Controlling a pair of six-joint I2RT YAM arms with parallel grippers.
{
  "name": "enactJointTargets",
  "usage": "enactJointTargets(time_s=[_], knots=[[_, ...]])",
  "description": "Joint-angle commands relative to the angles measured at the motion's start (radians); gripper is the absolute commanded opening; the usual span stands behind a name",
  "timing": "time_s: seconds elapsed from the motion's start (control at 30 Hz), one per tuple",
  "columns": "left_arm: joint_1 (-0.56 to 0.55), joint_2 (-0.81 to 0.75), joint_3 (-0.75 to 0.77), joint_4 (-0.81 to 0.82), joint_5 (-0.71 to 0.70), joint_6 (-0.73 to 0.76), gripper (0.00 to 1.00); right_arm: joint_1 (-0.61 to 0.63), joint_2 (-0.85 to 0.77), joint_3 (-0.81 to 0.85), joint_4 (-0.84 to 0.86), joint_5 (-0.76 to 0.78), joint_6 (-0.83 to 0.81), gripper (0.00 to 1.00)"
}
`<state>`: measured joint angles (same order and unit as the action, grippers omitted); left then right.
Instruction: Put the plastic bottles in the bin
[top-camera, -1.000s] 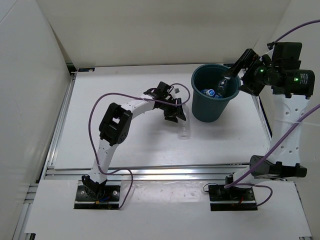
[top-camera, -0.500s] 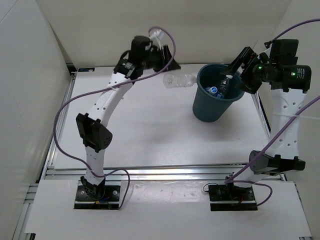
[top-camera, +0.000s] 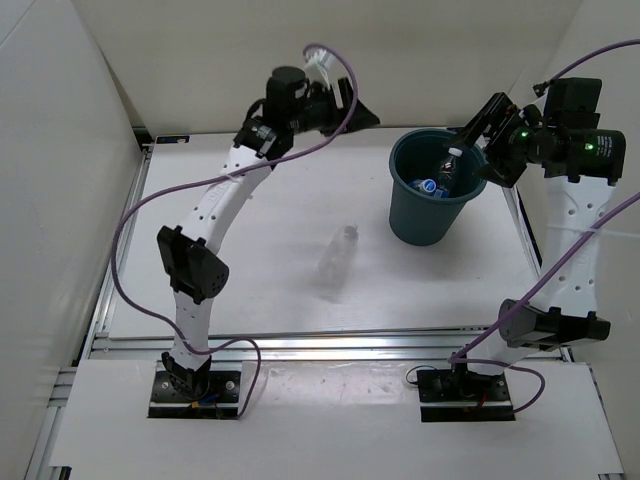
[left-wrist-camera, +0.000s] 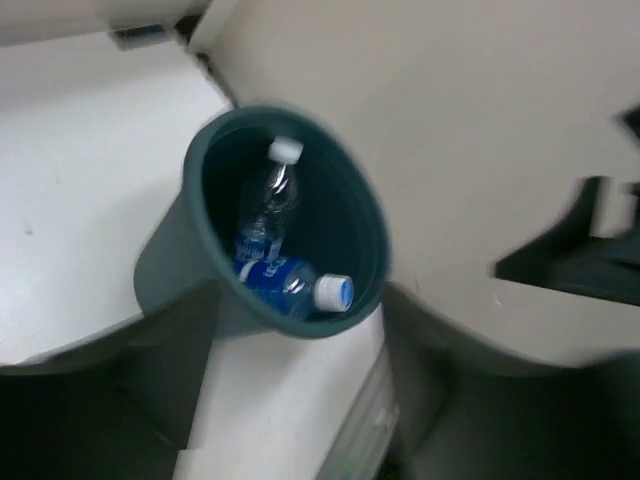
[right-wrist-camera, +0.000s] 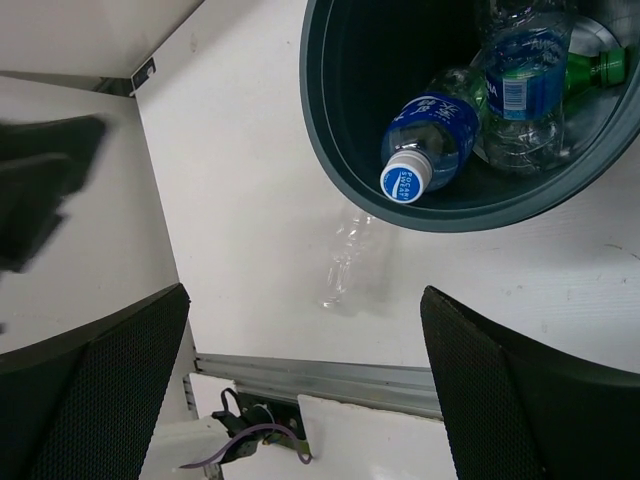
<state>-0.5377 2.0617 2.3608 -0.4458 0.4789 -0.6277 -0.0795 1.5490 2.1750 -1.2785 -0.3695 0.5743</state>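
White table (top-camera: 230, 260), white walls (top-camera: 300, 60); clear bottle (top-camera: 335, 262) lying loose; right end effector (top-camera: 476, 148) spread; left end effector (top-camera: 362, 108) unclear.

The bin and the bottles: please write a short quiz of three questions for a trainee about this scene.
1. True or false: the plain clear bottle lies on the table, outside the bin.
2. Where is the green bottle? A) inside the bin B) on the table C) between the right arm's jaws
3. Fill in: the number of blue-labelled bottles inside the bin is ____.

Key: 1 true; 2 A; 3 two.
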Motion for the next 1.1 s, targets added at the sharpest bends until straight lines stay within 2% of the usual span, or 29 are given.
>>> enactJointTargets(time_s=[0.0, 0.1, 0.2, 0.33, 0.6, 0.7, 0.73, 0.77, 0.83, 0.87, 0.93, 0.97, 1.03, 1.07], knots=[[0.001, -0.04, -0.218, -0.042, -0.009, 0.019, 0.82, -0.006, -0.035, -0.01, 0.034, 0.0, 0.001, 1.0], [0.012, -0.087, -0.395, -0.074, -0.031, 0.031, 0.91, -0.006, -0.046, -0.023, 0.034, 0.0, 0.001, 1.0], [0.022, -0.126, -0.605, -0.114, -0.054, 0.068, 0.93, -0.006, -0.046, -0.032, 0.034, 0.0, -0.008, 1.0], [0.002, -0.169, -0.727, -0.114, -0.068, 0.089, 0.96, -0.006, -0.046, -0.053, 0.034, 0.009, -0.008, 1.0], [-0.041, -0.132, -0.695, -0.114, -0.071, 0.109, 1.0, -0.006, -0.046, -0.099, 0.034, 0.01, -0.03, 1.0], [-0.05, -0.121, -0.695, -0.123, -0.071, 0.109, 1.0, -0.006, -0.081, -0.191, -0.053, 0.108, -0.013, 1.0], [-0.05, -0.121, -0.695, -0.123, -0.071, 0.1, 1.0, -0.019, -0.105, -0.278, -0.071, 0.169, 0.013, 0.98], [-0.05, -0.121, -0.704, -0.123, -0.071, 0.1, 1.0, -0.019, -0.153, -0.32, -0.088, 0.249, 0.045, 0.84], [-0.05, -0.132, -0.715, -0.123, -0.071, 0.091, 1.0, -0.028, -0.185, -0.366, -0.099, 0.296, 0.058, 0.7], [-0.05, -0.141, -0.73, -0.123, -0.071, 0.091, 1.0, -0.028, -0.205, -0.391, -0.113, 0.323, 0.074, 0.6], [-0.05, -0.15, -0.764, -0.132, -0.071, 0.091, 1.0, -0.028, -0.217, -0.415, -0.13, 0.443, 0.13, 0.46], [-0.05, -0.161, -0.776, -0.133, -0.071, 0.08, 1.0, -0.028, -0.217, -0.434, -0.157, 0.492, 0.151, 0.35], [-0.05, -0.172, -0.813, -0.133, -0.08, 0.08, 1.0, -0.054, -0.236, -0.526, -0.183, 0.562, 0.191, 0.19], [-0.05, -0.184, -0.824, -0.133, -0.08, 0.069, 1.0, -0.068, -0.245, -0.576, -0.183, 0.575, 0.202, 0.05]])
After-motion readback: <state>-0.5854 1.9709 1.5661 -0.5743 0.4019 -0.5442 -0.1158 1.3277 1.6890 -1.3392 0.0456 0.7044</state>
